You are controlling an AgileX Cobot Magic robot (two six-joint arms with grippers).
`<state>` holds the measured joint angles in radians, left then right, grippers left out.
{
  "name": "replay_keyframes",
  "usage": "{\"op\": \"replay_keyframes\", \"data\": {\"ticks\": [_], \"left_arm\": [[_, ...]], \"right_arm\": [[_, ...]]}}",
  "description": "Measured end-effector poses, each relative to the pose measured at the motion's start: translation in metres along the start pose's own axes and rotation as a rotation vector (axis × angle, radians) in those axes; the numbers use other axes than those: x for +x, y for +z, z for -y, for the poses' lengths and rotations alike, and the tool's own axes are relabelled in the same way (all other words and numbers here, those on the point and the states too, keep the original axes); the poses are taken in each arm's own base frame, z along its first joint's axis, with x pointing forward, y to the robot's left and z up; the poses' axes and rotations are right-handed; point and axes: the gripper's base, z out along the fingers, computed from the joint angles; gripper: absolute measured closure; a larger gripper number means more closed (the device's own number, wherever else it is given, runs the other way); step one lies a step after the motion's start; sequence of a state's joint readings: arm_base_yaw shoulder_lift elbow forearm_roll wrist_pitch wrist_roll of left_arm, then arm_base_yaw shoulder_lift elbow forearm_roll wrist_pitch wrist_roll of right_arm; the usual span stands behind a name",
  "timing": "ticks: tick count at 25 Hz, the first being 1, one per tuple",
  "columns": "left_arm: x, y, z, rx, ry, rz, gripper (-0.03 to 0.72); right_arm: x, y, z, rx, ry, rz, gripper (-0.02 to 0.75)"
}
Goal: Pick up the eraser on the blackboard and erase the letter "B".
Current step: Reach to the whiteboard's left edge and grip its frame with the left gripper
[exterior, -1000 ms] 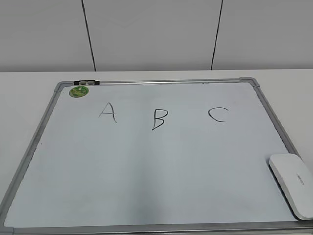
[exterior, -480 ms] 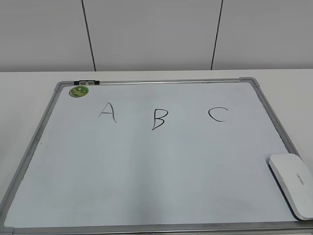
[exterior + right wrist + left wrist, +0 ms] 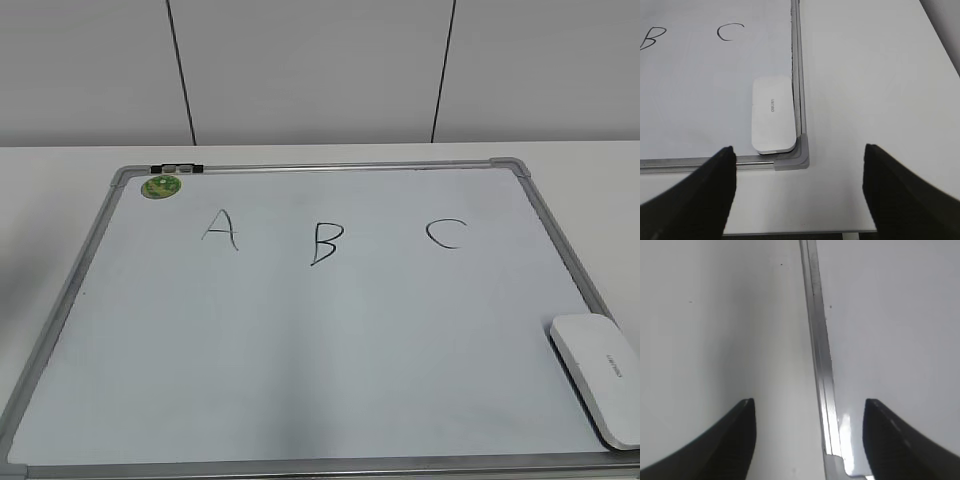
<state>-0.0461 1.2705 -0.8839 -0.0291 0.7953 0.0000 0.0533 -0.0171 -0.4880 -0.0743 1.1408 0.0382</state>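
The blackboard (image 3: pixel 330 340) is a white board with a grey frame lying flat on the table. The letter "B" (image 3: pixel 326 242) is in black marker between an "A" (image 3: pixel 221 229) and a "C" (image 3: pixel 446 233). The eraser (image 3: pixel 598 375) lies at the board's near right corner; it also shows in the right wrist view (image 3: pixel 772 114), against the frame. My right gripper (image 3: pixel 799 185) is open and empty, above the table just before that corner. My left gripper (image 3: pixel 809 427) is open and empty, over the board's frame (image 3: pixel 821 365). Neither gripper shows in the exterior view.
A round green magnet (image 3: pixel 161 186) sits at the board's far left corner, next to a small clip (image 3: pixel 177 169) on the frame. White table (image 3: pixel 870 90) surrounds the board; its near edge (image 3: pixel 805 233) runs just below my right gripper. A wall stands behind.
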Motion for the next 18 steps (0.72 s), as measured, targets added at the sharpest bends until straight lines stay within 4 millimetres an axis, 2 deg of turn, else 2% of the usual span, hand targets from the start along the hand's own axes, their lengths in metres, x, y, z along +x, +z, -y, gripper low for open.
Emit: {"op": "replay_keyframes", "data": {"ticks": [5,8,13,18], "left_arm": [[-0.038,0.044,0.0,0.002,0.013,-0.099,0.228],[-0.051,0.069,0.0,0.002,0.018,-0.146,0.256],[-0.062,0.108,0.001,0.022,0.027,-0.216,0.31],[-0.071,0.138,0.002,0.039,0.023,-0.258,0.33]], "right_arm": [[0.0,0.0,0.0,0.0,0.0,0.0,0.151],[0.0,0.0,0.0,0.0,0.0,0.0,0.151],[0.0,0.0,0.0,0.0,0.0,0.0,0.151],[0.0,0.0,0.0,0.0,0.0,0.0,0.151]]}}
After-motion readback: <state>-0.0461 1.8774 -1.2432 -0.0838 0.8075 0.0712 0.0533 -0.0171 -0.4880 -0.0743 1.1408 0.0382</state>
